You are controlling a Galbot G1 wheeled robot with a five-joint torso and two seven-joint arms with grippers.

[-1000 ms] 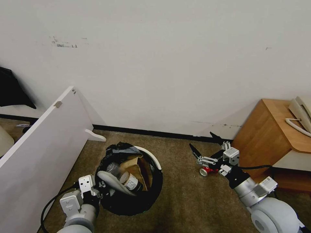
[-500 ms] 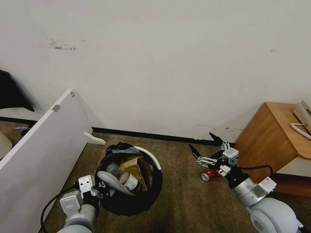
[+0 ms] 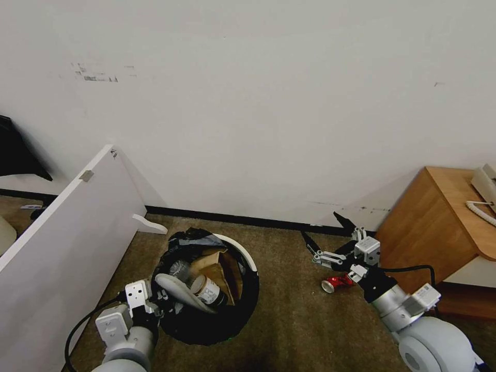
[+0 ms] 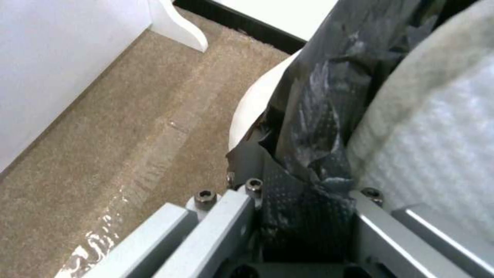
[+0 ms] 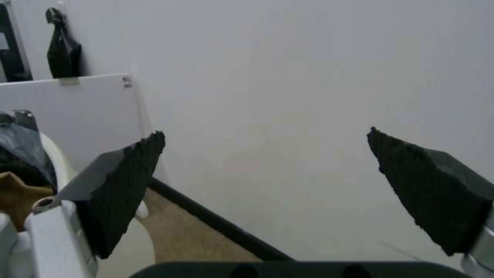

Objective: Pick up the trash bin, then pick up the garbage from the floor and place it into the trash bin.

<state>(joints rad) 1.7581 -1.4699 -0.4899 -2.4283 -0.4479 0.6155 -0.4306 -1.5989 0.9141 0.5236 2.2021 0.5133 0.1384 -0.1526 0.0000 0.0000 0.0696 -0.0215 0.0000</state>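
Carpet and white wall fill the head view, where the trash bin (image 3: pixel 206 287), lined with a black bag, hangs at the left gripper (image 3: pixel 164 301), which is clamped on the near rim. Inside the bin lie a white slipper (image 3: pixel 178 289), a clear plastic bottle (image 3: pixel 208 290) and a brown paper bag (image 3: pixel 219 268). To the right, the right gripper (image 3: pixel 325 235) hovers well above the floor with its fingers spread wide. A red can (image 3: pixel 335 283) lies on its side on the carpet beneath that arm, near a wooden cabinet (image 3: pixel 439 222). A white board (image 3: pixel 62 232) leans at the left.

From the left wrist, the fingers (image 4: pixel 226 216) pinch the black bag (image 4: pixel 314 127) against the bin's white rim (image 4: pixel 252 108), with the slipper's pale fabric alongside.

From the right wrist, the two black fingertips (image 5: pixel 123 181) stand far apart, facing the wall and the black baseboard (image 5: pixel 216 224), nothing between them.
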